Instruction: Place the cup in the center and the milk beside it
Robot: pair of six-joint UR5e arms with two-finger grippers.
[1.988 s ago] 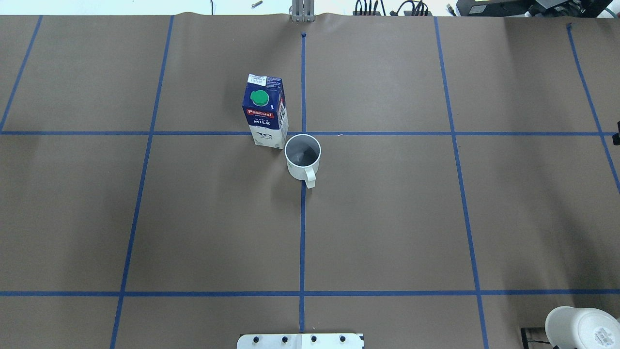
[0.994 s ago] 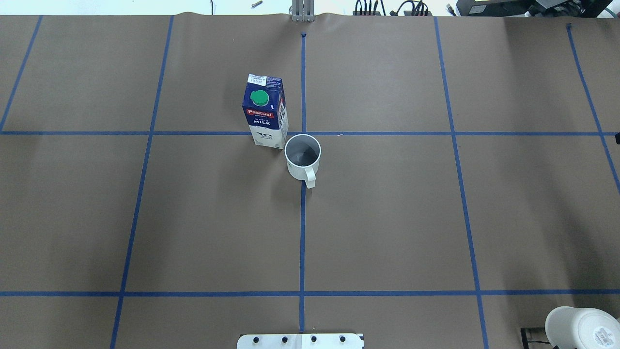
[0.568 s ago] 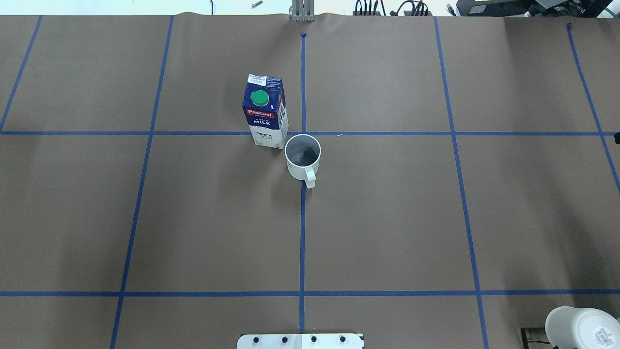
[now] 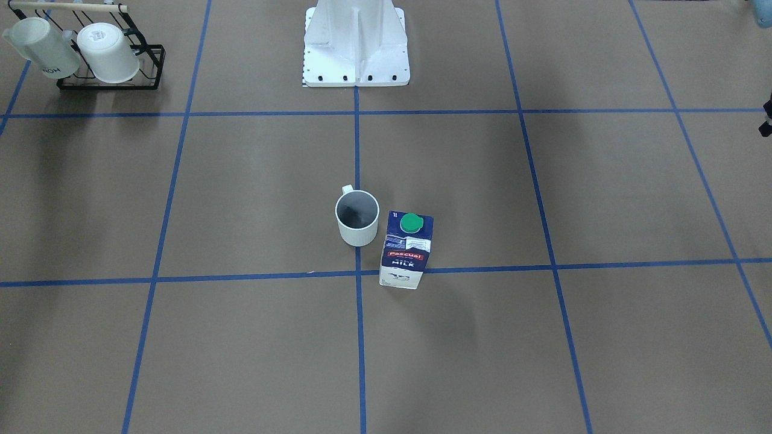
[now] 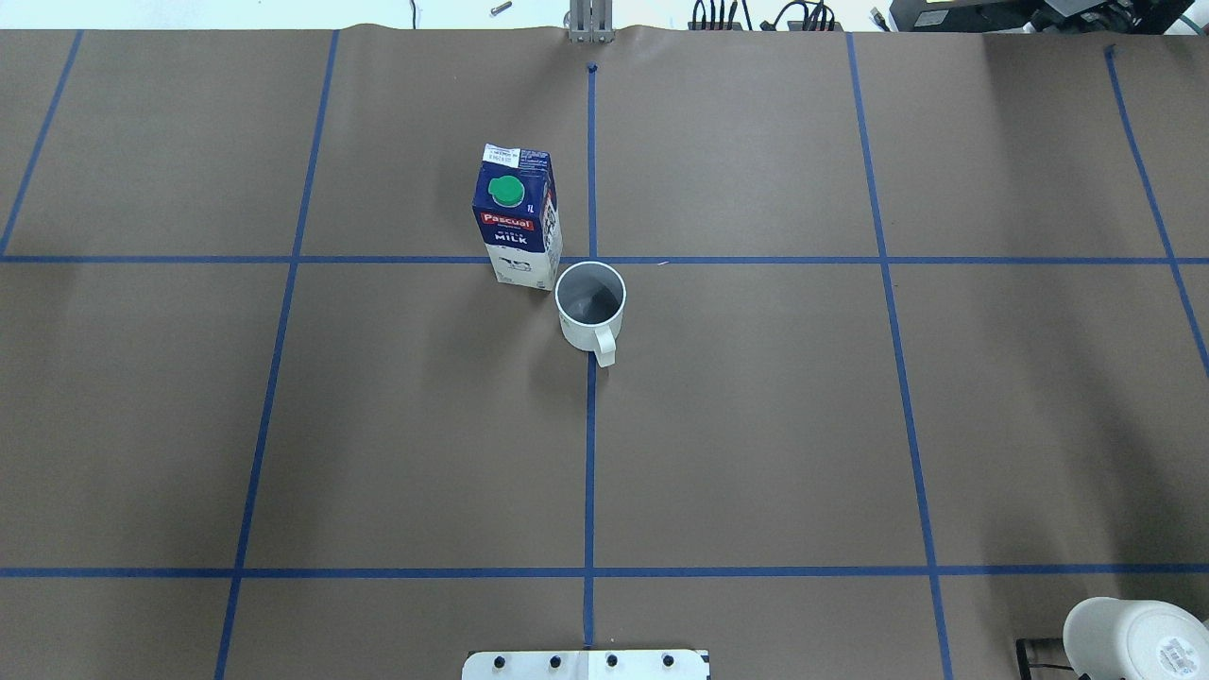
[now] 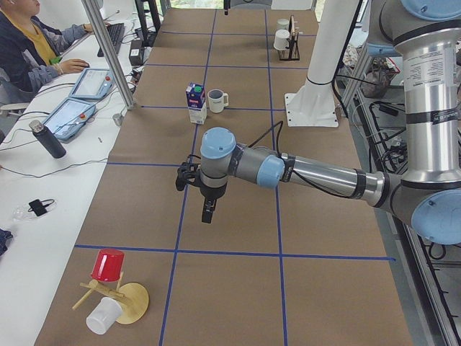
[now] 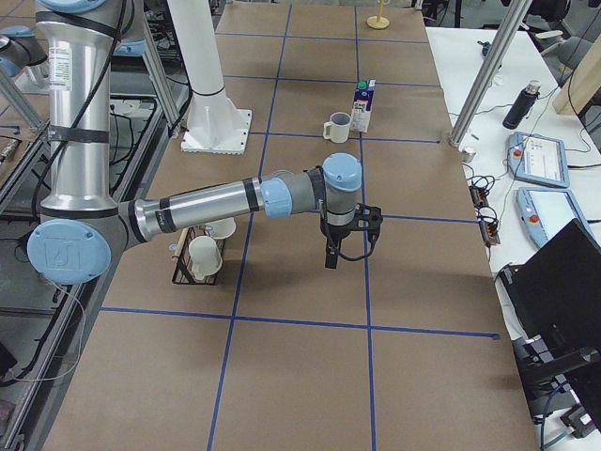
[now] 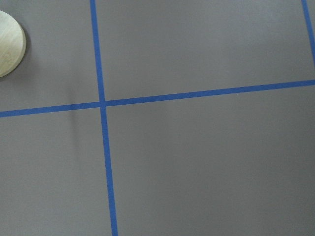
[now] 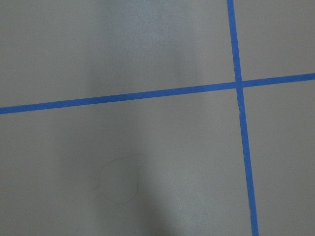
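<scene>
The cup (image 5: 590,307) is a plain white mug standing upright on the vertical blue line of the center (image 5: 661,416), its handle toward the robot. It also shows in the front view (image 4: 357,218). The milk (image 5: 518,222) stands upright close beside it, on the robot's left, straddling the horizontal tape line (image 4: 407,250). My left gripper (image 6: 207,215) hangs over bare paper far from both, as does my right gripper (image 7: 331,261). I cannot tell whether either is open or shut. Both wrist views show only paper and tape, save for the edge of a round wooden disc in the left one.
A black rack with white mugs (image 4: 108,60) (image 7: 202,254) stands at the robot's right, near the right arm. A red cup (image 6: 108,265) on a wooden stand and a white cup lie at the table's left end. The robot's base plate (image 4: 356,42) is at the near edge.
A dark tip at the overhead view's right edge has slid out of view. The cup and the milk have not moved.
</scene>
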